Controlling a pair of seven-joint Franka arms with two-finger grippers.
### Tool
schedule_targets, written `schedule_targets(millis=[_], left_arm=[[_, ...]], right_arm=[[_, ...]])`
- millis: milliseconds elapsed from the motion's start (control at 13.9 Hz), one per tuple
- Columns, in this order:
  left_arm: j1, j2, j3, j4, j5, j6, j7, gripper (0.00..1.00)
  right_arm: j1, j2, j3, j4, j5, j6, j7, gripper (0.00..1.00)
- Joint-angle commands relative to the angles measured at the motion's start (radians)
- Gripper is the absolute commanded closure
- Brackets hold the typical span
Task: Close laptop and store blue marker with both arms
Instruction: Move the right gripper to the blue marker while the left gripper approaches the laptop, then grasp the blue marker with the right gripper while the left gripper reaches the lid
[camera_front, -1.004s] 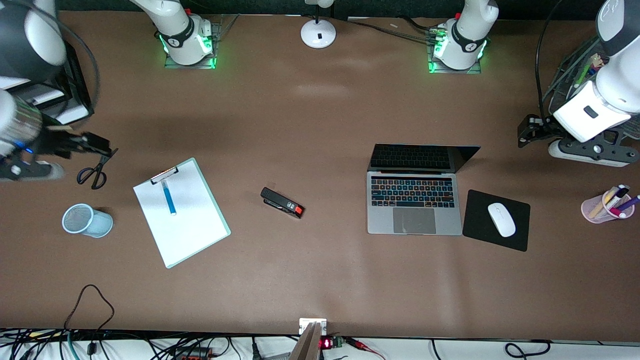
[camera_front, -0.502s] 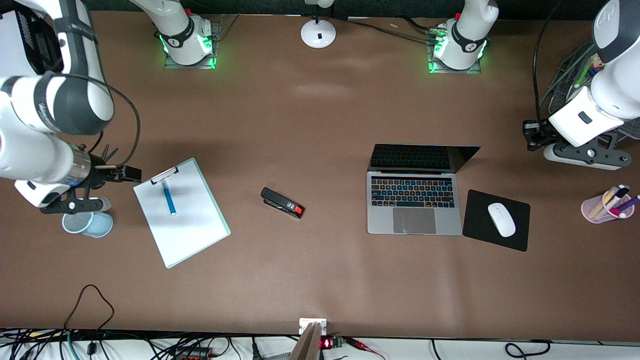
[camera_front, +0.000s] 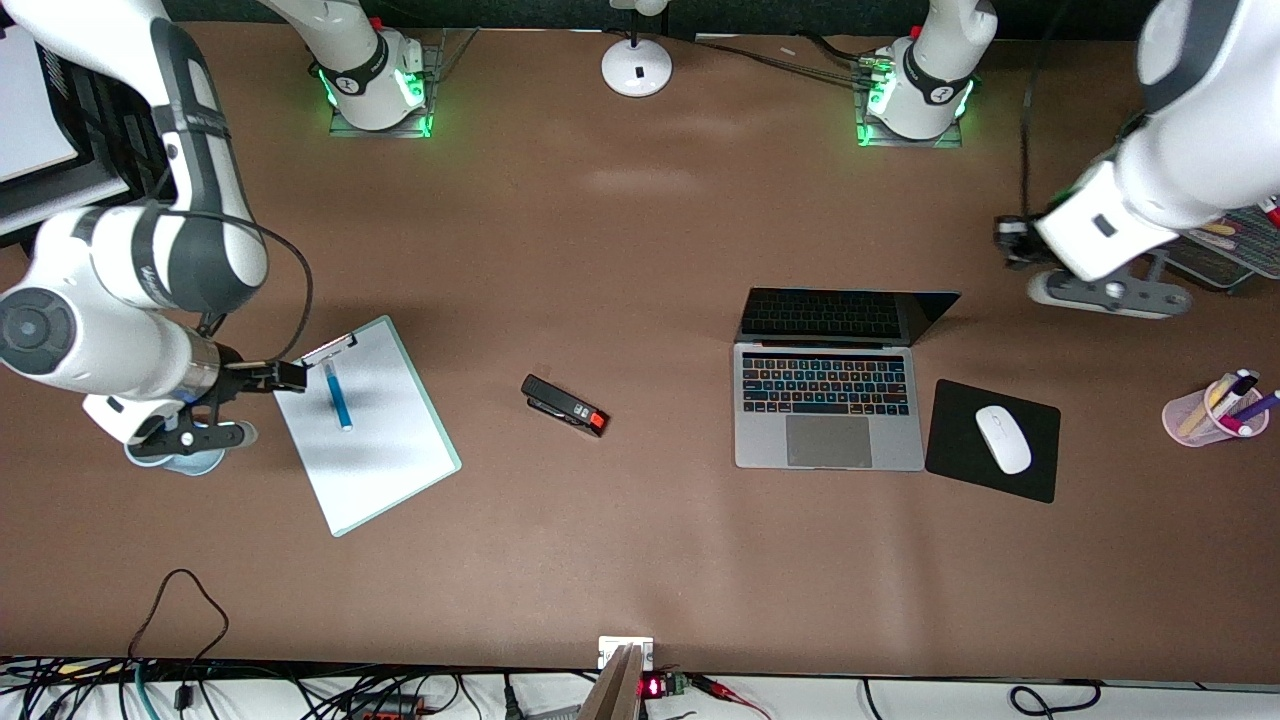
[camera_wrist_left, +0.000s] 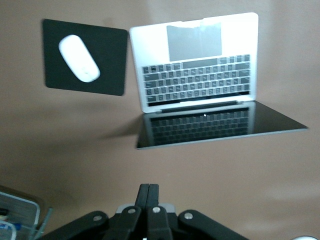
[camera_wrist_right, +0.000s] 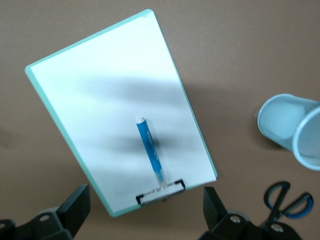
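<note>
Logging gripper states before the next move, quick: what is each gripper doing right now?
Left gripper: shut, holding nothing, up near the open silver-grey laptop.
Right gripper: open, empty, over the white mint-edged clipboard.

I see a matt brown worktop (camera_front: 640, 560), the laptop (camera_front: 828, 440) in smooth brushed silver metal with a glossy dark screen, and a pale blue wire-mesh cup (camera_wrist_right: 292, 129).

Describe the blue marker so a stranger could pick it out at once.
Find the white clipboard with mint-green edging toward the right arm's end of the table. The blue marker lies on its sheet, just below the metal clip: the only pen there, bright blue and slim.
</note>
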Motion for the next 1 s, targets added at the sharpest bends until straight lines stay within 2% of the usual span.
schedule_targets(millis=[0, 72, 215, 359, 574, 861, 932], left_arm=[[0.001, 0.0, -0.025, -0.027, -0.062, 0.01, -0.051, 1.0], [-0.002, -0.003, -0.031, -0.079, -0.077, 0.074, -0.08, 1.0], [0.005, -0.013, -0.104, -0.165, -0.078, 0.179, -0.131, 1.0], [-0.002, -0.035, -0.146, -0.243, -0.078, 0.234, -0.203, 1.0], [0.004, -0.07, -0.219, -0.352, -0.078, 0.288, -0.24, 0.99], [0.009, -0.096, -0.233, -0.53, -0.07, 0.432, -0.248, 0.99], [0.009, -0.102, -0.233, -0.571, -0.07, 0.48, -0.248, 0.99]], right_arm=[[0.006, -0.001, 0.001, -0.078, -0.016, 0.111, -0.043, 0.0], [0.006, 0.014, 0.001, -0.084, -0.016, 0.146, -0.069, 0.0], [0.006, 0.039, 0.001, -0.106, -0.017, 0.211, -0.144, 0.0], [0.004, 0.068, -0.001, -0.135, -0.018, 0.301, -0.26, 0.0], [0.001, 0.102, 0.001, -0.146, -0.016, 0.346, -0.354, 0.0], [0.003, 0.138, 0.001, -0.149, -0.001, 0.367, -0.356, 0.0], [0.003, 0.146, 0.001, -0.149, -0.002, 0.369, -0.358, 0.03]])
